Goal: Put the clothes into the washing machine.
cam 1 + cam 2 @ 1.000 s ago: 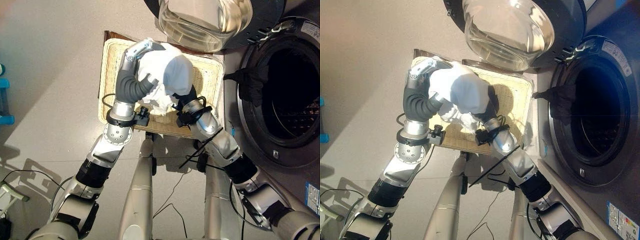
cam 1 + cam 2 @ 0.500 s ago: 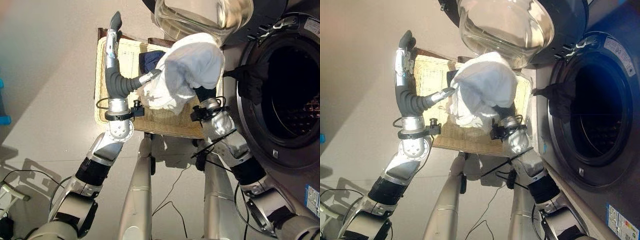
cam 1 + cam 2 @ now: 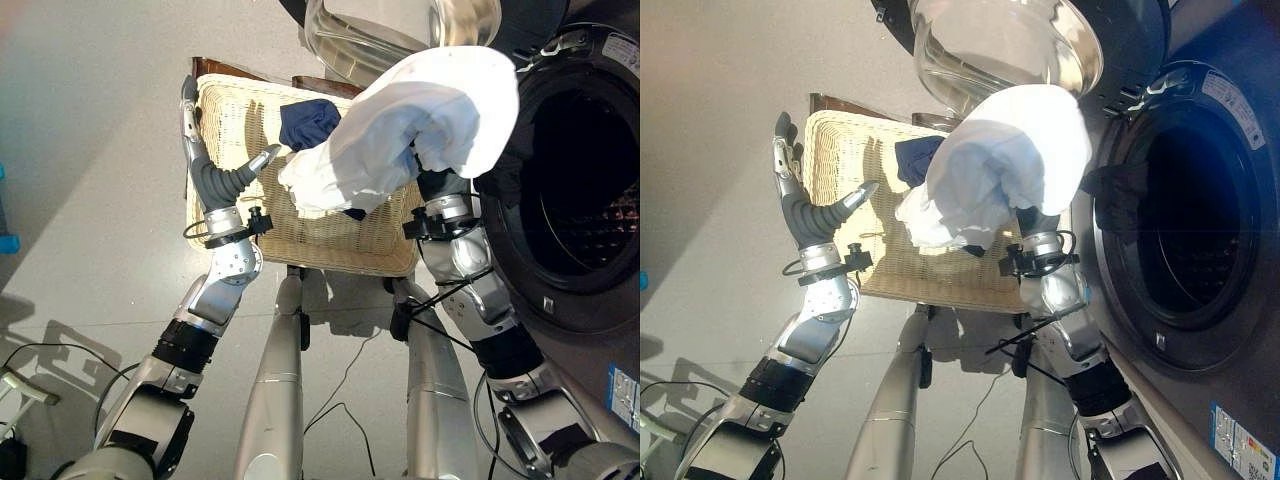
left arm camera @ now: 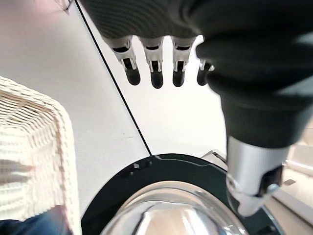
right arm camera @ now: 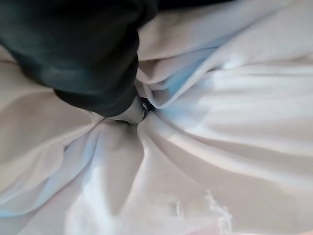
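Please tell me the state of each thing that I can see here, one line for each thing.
Washer door: swung open.
Drum: open, dark cloth draped over its rim.
White garment: lifted, bunched over the right hand, in front of the drum.
Basket: on a wooden stand, blue garment inside.
Left hand: open, holding nothing, raised over the basket's edge.

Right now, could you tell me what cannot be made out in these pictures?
- Right hand: its fingers are buried in the white garment, so the grip is unreadable.
- Washing machine drum: the interior is dark and cut off by the eye view's edge.
- Dark cloth in the wicker basket: partly covered by the white garment.
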